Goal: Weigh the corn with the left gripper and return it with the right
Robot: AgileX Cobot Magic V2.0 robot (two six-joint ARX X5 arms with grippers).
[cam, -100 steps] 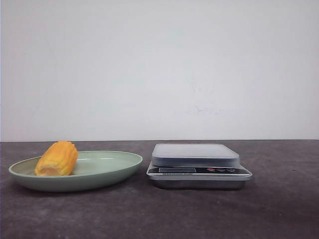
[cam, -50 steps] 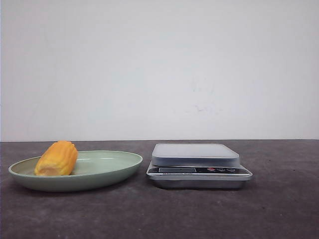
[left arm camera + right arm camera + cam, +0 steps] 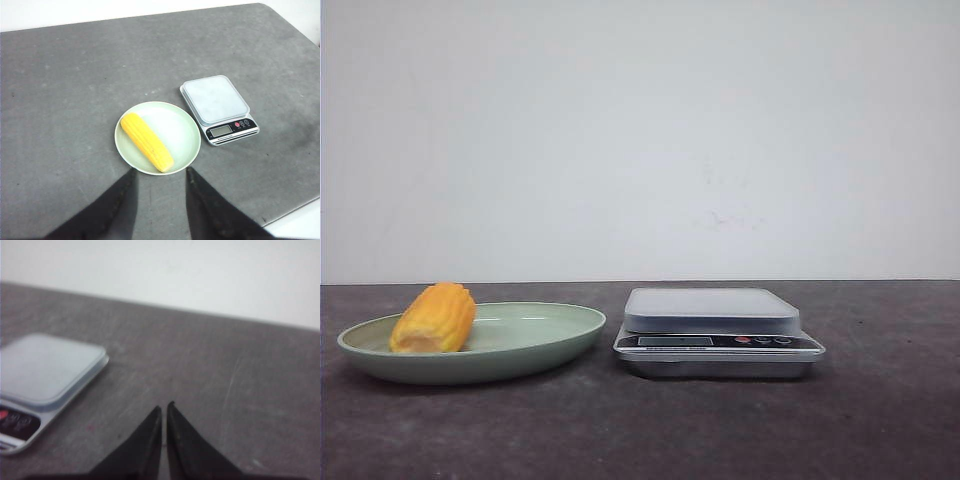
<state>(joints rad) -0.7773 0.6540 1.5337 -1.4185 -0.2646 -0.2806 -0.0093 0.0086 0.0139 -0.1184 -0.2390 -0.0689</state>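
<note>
The corn (image 3: pixel 435 318) is a yellow-orange cob lying on the left part of a pale green plate (image 3: pixel 540 345) at the table's left. It also shows in the left wrist view (image 3: pixel 146 141), lying on the plate (image 3: pixel 182 132). My left gripper (image 3: pixel 161 171) is open and empty, high above the table, with the plate just beyond its fingertips. My right gripper (image 3: pixel 164 406) is shut and empty, low over bare table to the right of the scale (image 3: pixel 45 370). Neither gripper shows in the front view.
A silver digital kitchen scale (image 3: pixel 718 330) with a pale weighing platform stands right of the plate, close to it; it also shows in the left wrist view (image 3: pixel 219 108). The dark grey table (image 3: pixel 880 420) ends at a white wall behind.
</note>
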